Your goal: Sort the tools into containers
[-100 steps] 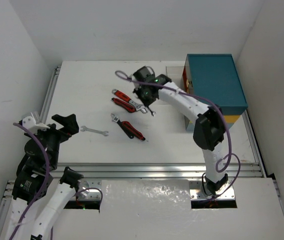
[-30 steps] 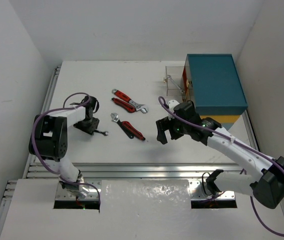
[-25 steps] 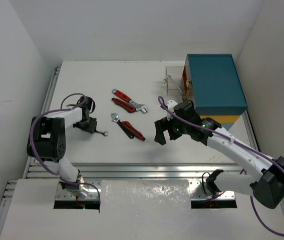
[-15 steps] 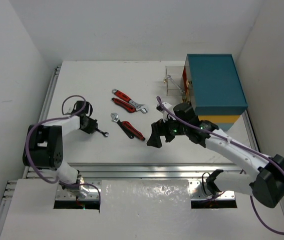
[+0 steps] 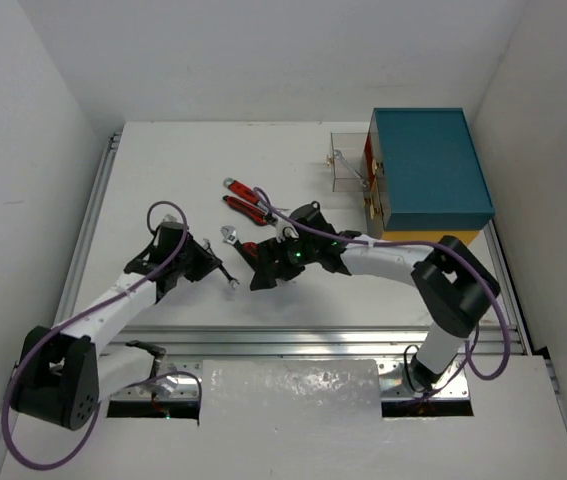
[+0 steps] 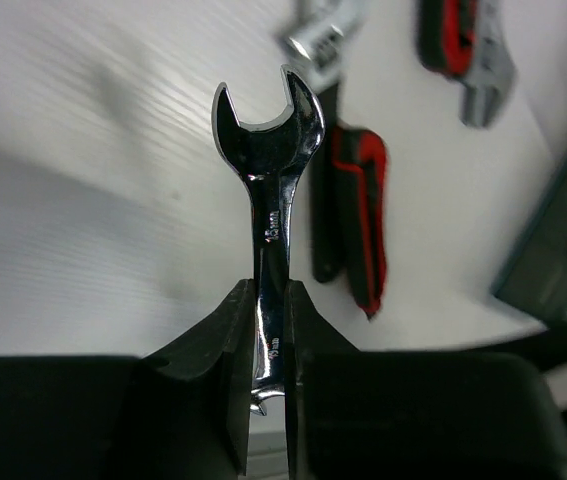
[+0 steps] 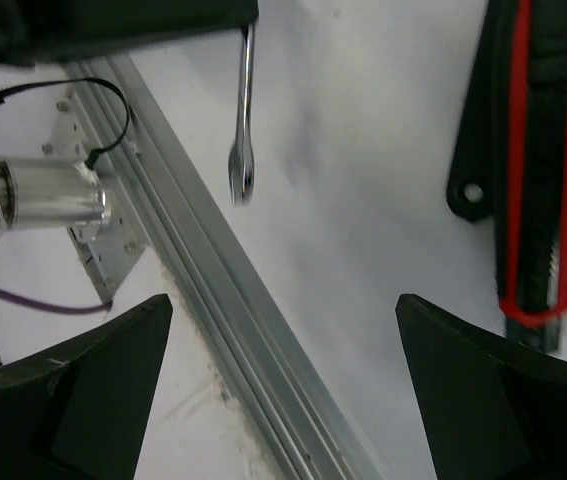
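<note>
silver spanner (image 6: 268, 170) pinched in left hand (image 6: 268, 345)

White rectangular table (image 5: 163, 170), matte top. Silver aluminium rail (image 5: 313, 340) along its near edge; another rail (image 5: 98, 200) down its left side. White walls (image 5: 263, 60) around.

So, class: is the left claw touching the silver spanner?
Touching. The left wrist view shows the left claw with both fingers pressed against the spanner shank, no gap either side, its open end sticking out beyond the fingertips.
</note>
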### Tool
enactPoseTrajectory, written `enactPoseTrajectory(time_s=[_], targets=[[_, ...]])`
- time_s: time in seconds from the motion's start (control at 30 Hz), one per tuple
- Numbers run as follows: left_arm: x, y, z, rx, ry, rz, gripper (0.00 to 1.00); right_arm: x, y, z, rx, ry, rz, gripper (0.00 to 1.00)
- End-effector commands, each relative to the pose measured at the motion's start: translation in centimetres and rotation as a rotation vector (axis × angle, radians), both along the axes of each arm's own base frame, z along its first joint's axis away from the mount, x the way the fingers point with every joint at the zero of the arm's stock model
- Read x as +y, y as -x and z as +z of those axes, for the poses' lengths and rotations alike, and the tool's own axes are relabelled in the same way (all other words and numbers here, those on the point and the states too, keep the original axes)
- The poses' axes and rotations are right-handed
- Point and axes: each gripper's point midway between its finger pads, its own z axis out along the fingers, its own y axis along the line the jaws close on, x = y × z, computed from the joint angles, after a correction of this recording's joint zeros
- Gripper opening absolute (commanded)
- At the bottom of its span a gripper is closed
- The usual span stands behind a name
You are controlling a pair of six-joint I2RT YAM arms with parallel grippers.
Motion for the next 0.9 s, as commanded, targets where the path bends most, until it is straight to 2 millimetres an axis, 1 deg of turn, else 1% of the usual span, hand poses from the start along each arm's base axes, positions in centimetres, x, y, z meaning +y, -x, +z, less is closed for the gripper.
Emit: enactPoseTrajectory(time_s=[0.0,0.03,0.1,0.13,0.2,0.23,0.27,0.33,0.37,0.4,0.43,0.47,0.53,0.57,0.6,0.63,0.67,0.7,0.73,0.77,0.8,0.83,0.87], targets=[[-3.3,-0.3,3.6,-0.137,0.121,-0.103,0.0,3.9,-2.0,3.1,-0.083,-0.122,-0.003,0.94],[-3.7,-0.2,4.0,-0.149,0.138,-0.115,0.0,4.5,-2.2,3.3,-0.095,-0.136,-0.005,0.93],[-4.6,0.0,5.2,-0.177,0.172,-0.142,0.0,5.1,-2.6,3.4,-0.106,-0.144,-0.013,0.9],[-5.1,0.3,6.2,-0.204,0.189,-0.157,0.0,5.3,-2.8,3.1,-0.099,-0.148,-0.02,0.88],[-5.9,0.8,7.5,-0.24,0.219,-0.173,0.0,5.7,-3.0,3.4,-0.098,-0.163,-0.016,0.84],[-6.2,0.9,7.9,-0.251,0.229,-0.178,0.0,6.0,-3.0,3.6,-0.093,-0.176,-0.016,0.81],[-6.4,1.0,8.3,-0.258,0.243,-0.18,0.0,6.2,-2.9,3.8,-0.09,-0.187,-0.01,0.75],[-6.9,1.2,9.1,-0.283,0.263,-0.2,0.0,6.7,-2.8,4.2,-0.094,-0.208,-0.001,0.69],[-7.1,1.3,9.4,-0.288,0.274,-0.206,0.0,6.9,-2.6,4.4,-0.089,-0.219,0.014,0.63],[-7.3,1.3,9.5,-0.29,0.278,-0.213,0.0,7.1,-2.6,4.8,-0.086,-0.23,0.02,0.6],[-7.5,1.3,9.6,-0.293,0.285,-0.22,0.0,7.4,-2.4,5.0,-0.081,-0.243,0.029,0.5],[-7.6,1.3,9.7,-0.297,0.288,-0.223,0.0,7.5,-2.3,5.1,-0.079,-0.251,0.037,0.49],[-7.7,1.1,9.9,-0.308,0.279,-0.231,0.0,7.5,-1.9,5.8,-0.078,-0.263,0.057,0.08],[-7.6,0.9,10.0,-0.312,0.267,-0.237,0.24,7.3,-1.8,5.8,-0.081,-0.256,0.057,0.0],[-7.6,0.3,11.5,-0.348,0.25,-0.243,0.43,6.7,-2.1,5.4,-0.106,-0.218,0.047,0.0],[-6.6,0.2,11.0,-0.326,0.158,-0.238,0.62,6.1,-2.4,5.2,-0.128,-0.183,0.038,0.0],[-5.8,-0.2,11.3,-0.312,0.095,-0.224,0.99,5.6,-3.3,6.6,-0.178,-0.166,0.018,0.0],[-4.7,-0.2,13.3,-0.294,0.029,-0.201,1.0,3.6,-4.6,5.3,-0.207,-0.056,-0.029,0.0],[-2.7,-0.9,14.3,-0.314,-0.085,-0.153,1.0,2.5,-5.4,5.6,-0.231,-0.013,-0.048,0.0],[-1.6,-0.7,16.0,-0.343,-0.128,-0.129,1.0,2.2,-6.0,7.4,-0.282,0.004,-0.056,0.0],[-0.7,-0.8,19.0,-0.401,-0.16,-0.104,1.0,-0.8,-7.7,6.5,-0.323,0.138,-0.093,0.0],[0.7,-0.3,19.9,-0.424,-0.243,-0.105,1.0,-1.8,-8.4,6.9,-0.365,0.201,-0.1,0.0],[1.3,0.4,21.6,-0.478,-0.268,-0.115,1.0,-4.1,-11.3,8.6,-0.42,0.246,-0.169,0.0]])
